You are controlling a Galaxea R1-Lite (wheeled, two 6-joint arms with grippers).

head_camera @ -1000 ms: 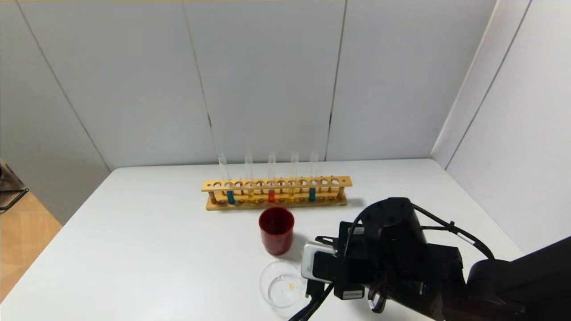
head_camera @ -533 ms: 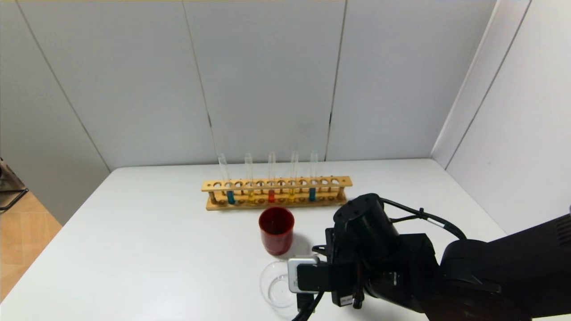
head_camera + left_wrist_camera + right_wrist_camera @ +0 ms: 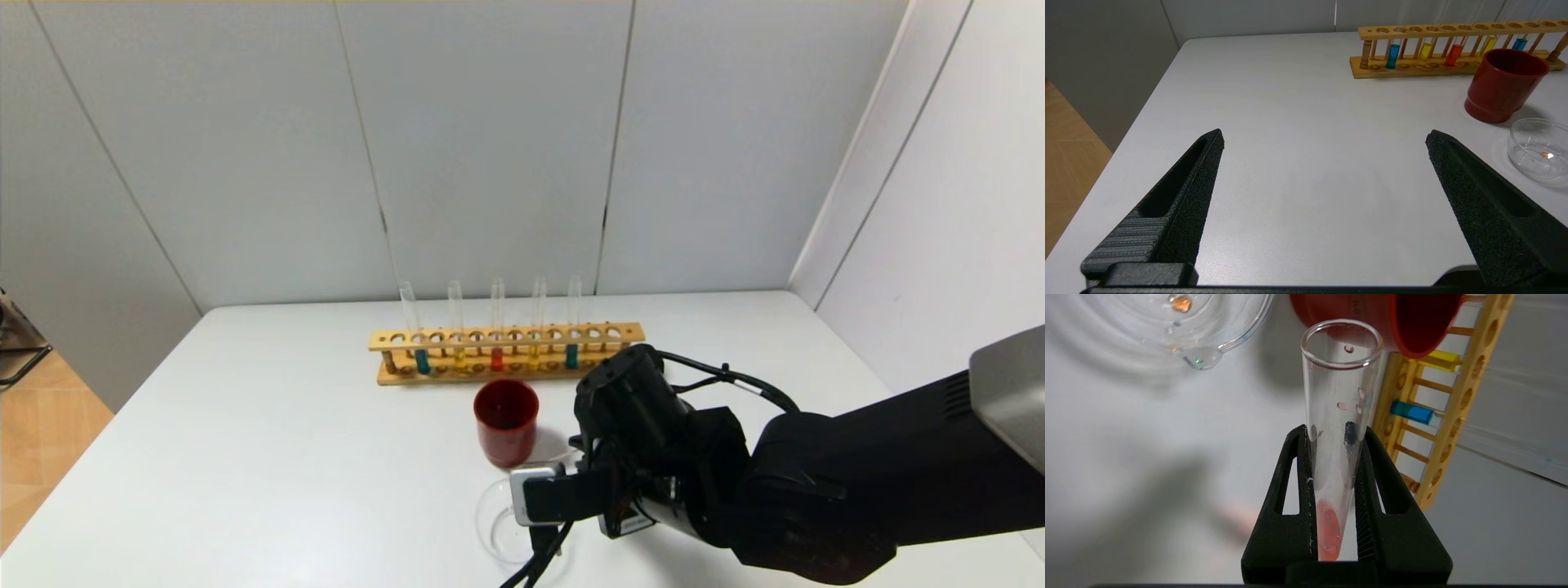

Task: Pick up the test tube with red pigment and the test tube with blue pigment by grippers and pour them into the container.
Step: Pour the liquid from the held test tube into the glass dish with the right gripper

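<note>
- Landmark: wooden rack standing on the white tabletop, toward its far edge.
- Rack holds five upright tubes in the head view: blue, yellow, red, yellow, blue liquid.
- Test tube with blue pigment stands in the rack near its right end; a second blue tube sits near the left end.
- Dark red cup just in front of the rack's middle, apart from it.
- Container, clear and low, nearer the robot than the red cup; a small orange drop lies inside.
- Right hand clamped on the test tube with red pigment; a little red liquid pools at the gripped end, open mouth pointing toward the red cup and rack.
- Right arm reaches in front of the rack's right half, beside the container.
- Left hand spread wide, holding nothing, over bare tabletop well clear of the rack's left end.
</note>
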